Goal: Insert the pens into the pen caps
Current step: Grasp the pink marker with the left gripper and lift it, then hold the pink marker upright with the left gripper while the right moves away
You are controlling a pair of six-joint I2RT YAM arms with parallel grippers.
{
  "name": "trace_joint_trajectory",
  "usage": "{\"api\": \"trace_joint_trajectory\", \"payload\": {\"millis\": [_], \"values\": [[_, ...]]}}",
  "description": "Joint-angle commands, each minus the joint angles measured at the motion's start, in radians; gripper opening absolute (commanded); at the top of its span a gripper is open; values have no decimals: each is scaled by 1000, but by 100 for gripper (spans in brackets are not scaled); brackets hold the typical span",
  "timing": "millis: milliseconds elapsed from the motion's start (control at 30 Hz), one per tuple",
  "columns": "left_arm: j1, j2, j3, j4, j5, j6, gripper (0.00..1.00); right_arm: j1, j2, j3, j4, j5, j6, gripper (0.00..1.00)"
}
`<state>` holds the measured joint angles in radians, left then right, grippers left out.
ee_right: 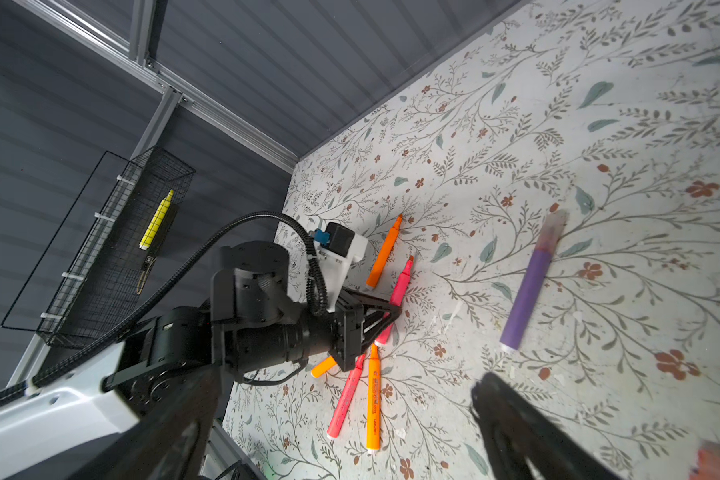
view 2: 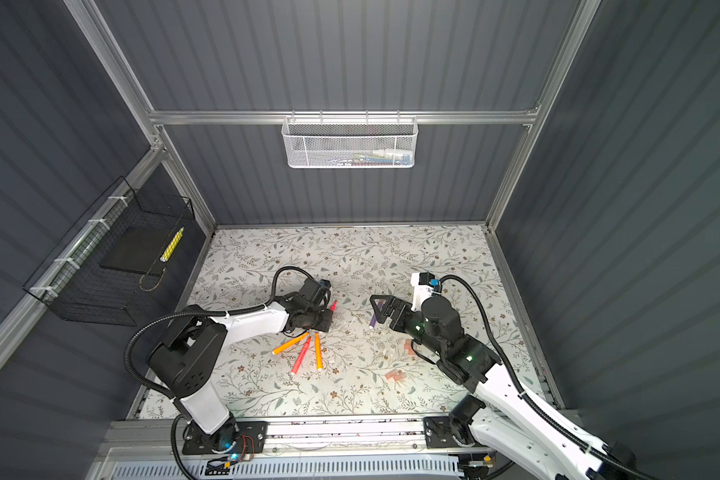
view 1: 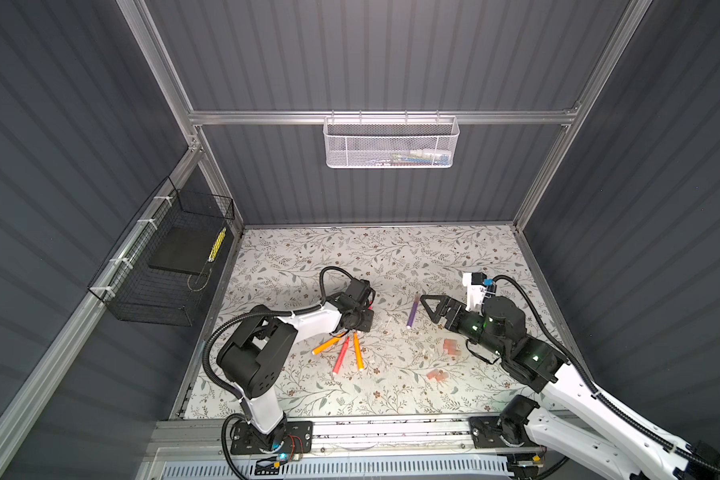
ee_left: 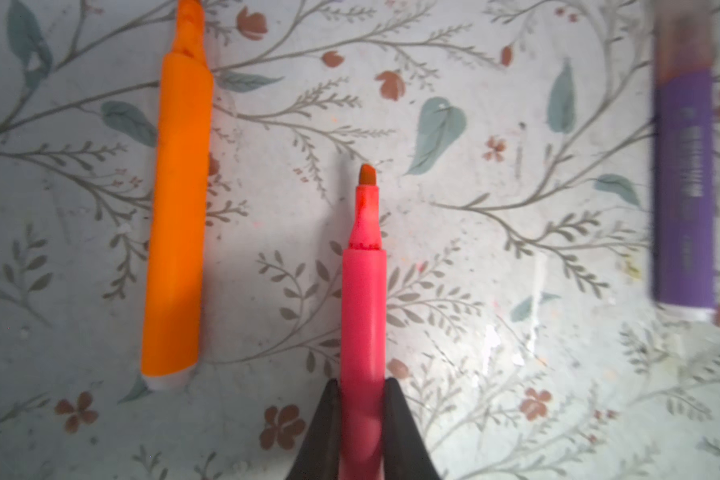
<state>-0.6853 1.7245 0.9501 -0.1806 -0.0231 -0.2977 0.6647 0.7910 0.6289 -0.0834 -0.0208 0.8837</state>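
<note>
My left gripper (ee_left: 362,384) is shut on a red-pink pen (ee_left: 363,291); its chisel tip points away from the jaws. In both top views that gripper (view 1: 366,311) (view 2: 329,309) is left of centre on the floral mat. An orange pen (ee_left: 177,216) lies beside the held pen. Two orange pens (view 1: 327,345) (view 1: 358,353) and a red-pink pen (view 1: 341,356) lie fanned nearer the front. A purple pen (view 1: 412,312) (ee_right: 531,286) with a translucent cap on its far end lies just left of my open, empty right gripper (view 1: 427,304). Loose pinkish pen caps (view 1: 451,347) (view 1: 437,375) lie beside the right arm.
A white mesh basket (view 1: 391,145) hangs on the back wall. A black wire basket (view 1: 163,266) with a yellow pen (view 1: 217,245) hangs on the left wall. Grey walls close the mat (view 1: 391,257) on three sides. A metal rail (view 1: 391,432) runs along the front.
</note>
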Motion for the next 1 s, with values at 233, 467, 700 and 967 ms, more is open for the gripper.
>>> {"api": "trace_joint_trajectory", "payload": {"millis": [233, 467, 700, 967], "values": [[-3, -216, -149, 248, 286, 54, 0, -17, 232, -59, 254, -59, 103, 90], [-57, -292, -195, 320, 335, 93, 0, -14, 444, 15, 319, -170, 110, 82], [-111, -346, -223, 355, 345, 127, 0, -9, 542, 43, 356, -195, 123, 74], [-120, -335, -217, 352, 339, 130, 0, -3, 598, 62, 366, -209, 145, 50]]}}
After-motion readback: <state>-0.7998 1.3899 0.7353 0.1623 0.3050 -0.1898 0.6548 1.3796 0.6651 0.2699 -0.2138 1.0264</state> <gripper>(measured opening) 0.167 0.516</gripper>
